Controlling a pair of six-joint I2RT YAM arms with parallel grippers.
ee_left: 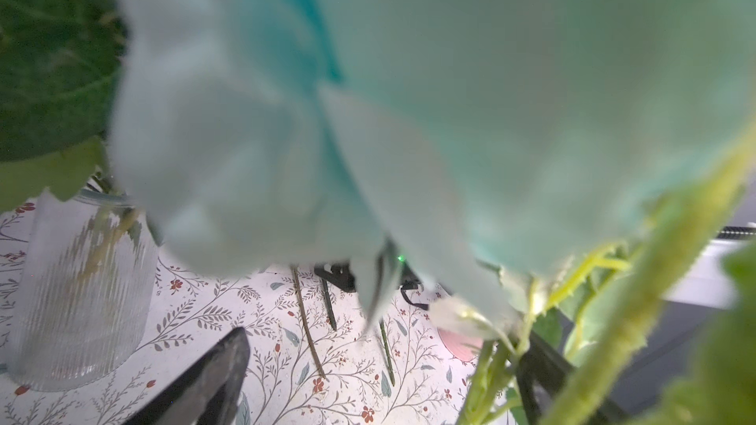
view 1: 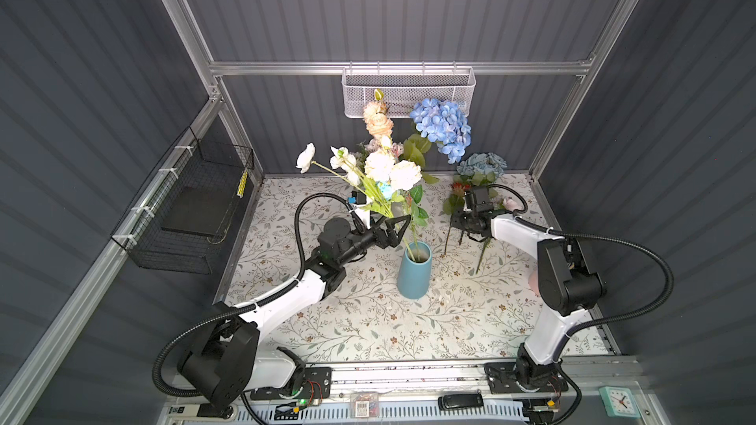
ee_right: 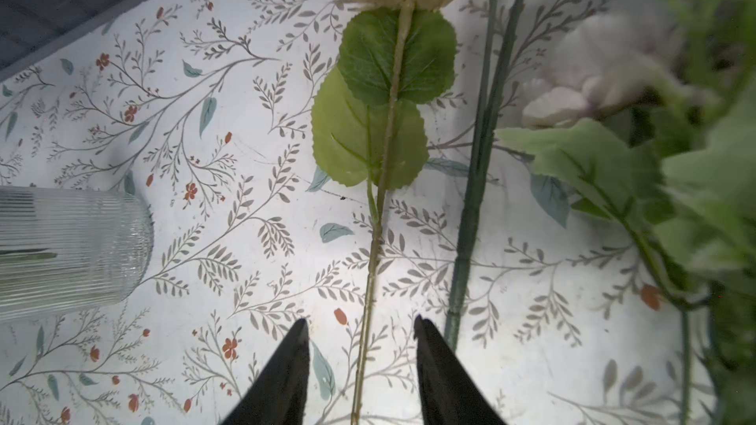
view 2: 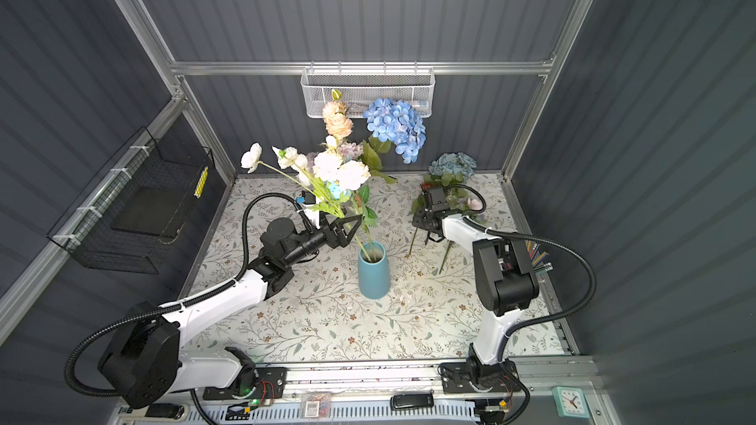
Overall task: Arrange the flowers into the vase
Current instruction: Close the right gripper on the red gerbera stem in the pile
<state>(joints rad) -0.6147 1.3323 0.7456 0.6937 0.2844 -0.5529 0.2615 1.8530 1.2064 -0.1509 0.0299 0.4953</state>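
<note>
Stems [view 1: 412, 245] of a white and cream bunch [view 1: 388, 169] stand in the blue vase [view 1: 413, 280] at the middle of the leaf-patterned bench [view 1: 368, 320], the heads leaning out to the left. A red-orange daisy [view 1: 457, 188], a dusty-blue hydrangea [view 1: 482, 164] and a pale pink rose [view 1: 509, 203] lie flat at the far right of the bench.

From its base at the near left, the left arm stretches low and slanting toward the middle. The left gripper [view 1: 401, 226] is level just above the vase mouth, on its left side. Its jaws are spread fully wide. The bunch's stems pass between them, close to one finger, and nothing is clamped. A blurred pale-blue bloom [ee_left: 368, 116] fills most of the left wrist view.

From the near right, the right arm rises to a high elbow, and its forearm reaches toward the back. The right gripper [ee_right: 360, 319] points down at the bench. Its jaws are partly apart and straddle the daisy's stem [ee_right: 380, 218] with a gap on each side, holding nothing.

Just behind the blue vase, a ribbed clear glass vase [ee_right: 69, 251] holds more stalks. Peach roses [view 1: 378, 122] and a bright blue hydrangea [view 1: 444, 128] rise above it. A white mesh basket [view 1: 409, 87] hangs on the back wall; what it holds cannot be made out. A black wire basket [view 1: 176, 255] on the left wall carries a dark flat slab [view 1: 196, 208].
</note>
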